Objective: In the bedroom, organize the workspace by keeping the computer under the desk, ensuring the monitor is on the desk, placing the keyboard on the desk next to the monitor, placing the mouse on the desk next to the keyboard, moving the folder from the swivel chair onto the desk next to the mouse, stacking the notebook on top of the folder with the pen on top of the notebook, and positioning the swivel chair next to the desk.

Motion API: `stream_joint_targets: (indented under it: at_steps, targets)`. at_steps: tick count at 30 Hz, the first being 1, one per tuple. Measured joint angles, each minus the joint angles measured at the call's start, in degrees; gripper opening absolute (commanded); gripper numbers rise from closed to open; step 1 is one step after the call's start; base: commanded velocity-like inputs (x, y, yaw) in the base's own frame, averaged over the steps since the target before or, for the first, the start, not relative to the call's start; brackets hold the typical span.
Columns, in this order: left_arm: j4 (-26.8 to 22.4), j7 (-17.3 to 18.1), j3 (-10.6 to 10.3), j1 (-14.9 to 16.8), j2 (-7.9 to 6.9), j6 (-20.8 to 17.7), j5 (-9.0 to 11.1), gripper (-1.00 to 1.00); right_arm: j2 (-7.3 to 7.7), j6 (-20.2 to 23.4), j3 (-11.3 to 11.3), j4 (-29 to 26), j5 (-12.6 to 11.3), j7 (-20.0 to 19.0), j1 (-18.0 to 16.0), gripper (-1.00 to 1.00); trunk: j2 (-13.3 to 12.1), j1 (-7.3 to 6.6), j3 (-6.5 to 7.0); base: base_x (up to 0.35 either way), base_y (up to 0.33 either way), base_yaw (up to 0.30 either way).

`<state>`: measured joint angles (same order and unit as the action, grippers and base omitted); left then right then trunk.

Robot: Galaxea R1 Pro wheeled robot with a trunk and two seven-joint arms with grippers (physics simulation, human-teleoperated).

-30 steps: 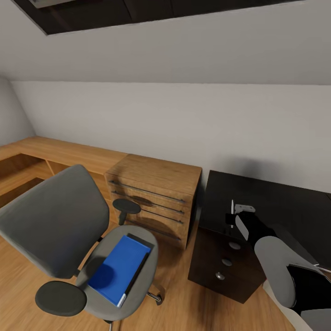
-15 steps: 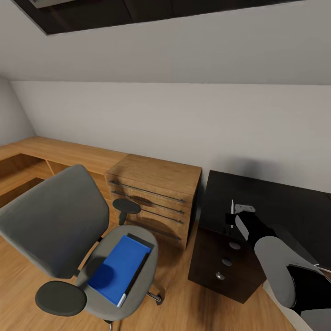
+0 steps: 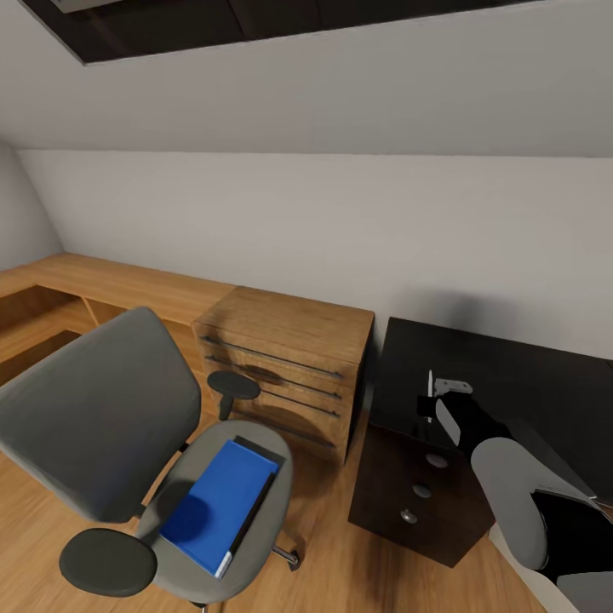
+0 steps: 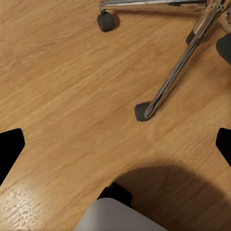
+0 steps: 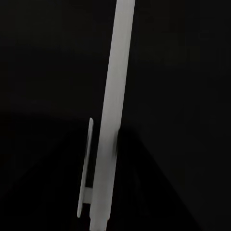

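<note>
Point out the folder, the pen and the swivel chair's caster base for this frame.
folder [image 3: 217, 502]: head view, middle of its blue cover.
pen [image 5: 113, 130]: right wrist view, mid-shaft.
swivel chair [image 4: 175, 77]: left wrist view, chrome base leg.

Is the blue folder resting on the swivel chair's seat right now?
Touching. The head view shows the folder lying flat on the swivel chair seat, with no gap under its edges.
</note>
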<state>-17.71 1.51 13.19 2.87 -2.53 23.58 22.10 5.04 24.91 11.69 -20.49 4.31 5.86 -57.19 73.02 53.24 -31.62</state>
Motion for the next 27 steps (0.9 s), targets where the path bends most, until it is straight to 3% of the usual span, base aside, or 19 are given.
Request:
stream_joint_targets:
  at_steps: [25, 26, 27]
  targets:
    - [0.0, 0.0, 0.1, 0.0, -0.01, 0.0, 0.0, 1.0, 0.01, 0.0, 0.0, 0.4, 0.0, 0.0, 0.0, -1.0, 0.0, 0.0, 0.0, 0.02, 0.0, 0.0]
    - [0.0, 0.0, 0.1, 0.0, -0.01, 0.0, 0.0, 1.0, 0.01, 0.0, 0.0, 0.5, 0.0, 0.0, 0.0, 1.0, 0.0, 0.0, 0.0, 0.0, 0.0, 0.0]
    - [0.0, 0.0, 0.1, 0.0, -0.01, 0.0, 0.0, 1.0, 0.0, 0.0, 0.0, 0.5, 0.0, 0.0, 0.0, 1.0, 0.0, 0.0, 0.0, 0.0, 0.0, 0.0]
